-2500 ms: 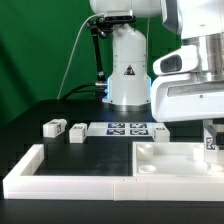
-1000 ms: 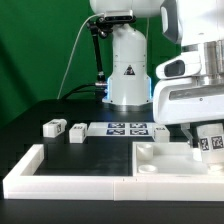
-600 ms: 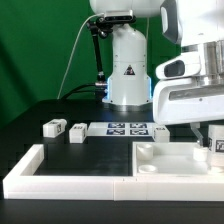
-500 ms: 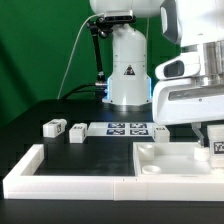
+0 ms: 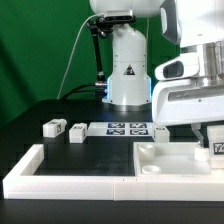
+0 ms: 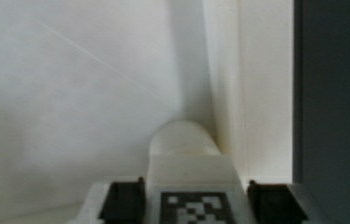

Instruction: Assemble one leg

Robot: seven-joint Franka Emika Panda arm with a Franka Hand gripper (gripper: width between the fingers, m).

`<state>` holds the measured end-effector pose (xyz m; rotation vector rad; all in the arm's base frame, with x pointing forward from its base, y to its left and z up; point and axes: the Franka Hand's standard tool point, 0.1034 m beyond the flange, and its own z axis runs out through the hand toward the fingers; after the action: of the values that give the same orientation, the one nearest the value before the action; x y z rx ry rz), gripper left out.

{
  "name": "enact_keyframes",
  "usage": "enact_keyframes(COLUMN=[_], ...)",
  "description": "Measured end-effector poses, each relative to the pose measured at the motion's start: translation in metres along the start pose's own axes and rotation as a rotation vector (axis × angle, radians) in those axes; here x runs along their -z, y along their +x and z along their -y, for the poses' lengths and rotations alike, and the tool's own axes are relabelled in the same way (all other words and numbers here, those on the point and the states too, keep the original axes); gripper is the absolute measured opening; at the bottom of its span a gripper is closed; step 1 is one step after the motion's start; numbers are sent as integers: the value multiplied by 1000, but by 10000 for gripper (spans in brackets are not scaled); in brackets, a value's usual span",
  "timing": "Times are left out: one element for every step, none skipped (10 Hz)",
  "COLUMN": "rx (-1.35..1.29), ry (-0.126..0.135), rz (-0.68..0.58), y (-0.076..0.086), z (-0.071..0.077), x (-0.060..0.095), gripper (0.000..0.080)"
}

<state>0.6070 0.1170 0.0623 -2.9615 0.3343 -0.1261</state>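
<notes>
leg pinched in the jaws over the white panel

the jaws are pinching a small stubby white plastic leg that bears a black-and-white square tag. in the wrist view the leg sits between the two dark fingers, one against each of its sides. its tag faces the camera and its rounded end points away.

in the exterior view the leg is at the exterior view's right edge, over the right-hand part of a large flat white square panel with round corner holes. the panel lies on the black bench. whether the leg touches the panel cannot be told. in the wrist view the pale panel fills the space beyond the leg, and a dark band borders it.

toward the exterior view's left, a second small white tagged block and a third block lie near each other on the bench. they are just beside the thin flat white marker board. a long white l-shaped border rail runs along the front of the bench and up the exterior view's left. the white robot base stands behind the marker board.
</notes>
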Motion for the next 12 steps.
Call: enact_keyframes(rx=[-46, -139, -248, -387, -515, -607, -763, -861, -916, -996, -1036, -1067], ry=[11, 22, 27, 32, 41, 47, 54, 57, 62, 71, 76, 78], rz=[2, 4, 5, 7, 3, 0, -5, -7, -5, 2, 7, 10], y=[0, 1, 1, 0, 1, 1, 2, 3, 4, 5, 5, 5], z=[0, 1, 2, 4, 5, 7, 9, 10, 10, 10, 10, 11], x=[0, 0, 0, 0, 0, -1, -1, -1, -1, -1, -1, -1], gripper=[277, 278, 278, 278, 278, 278, 278, 280, 280, 280, 280, 280])
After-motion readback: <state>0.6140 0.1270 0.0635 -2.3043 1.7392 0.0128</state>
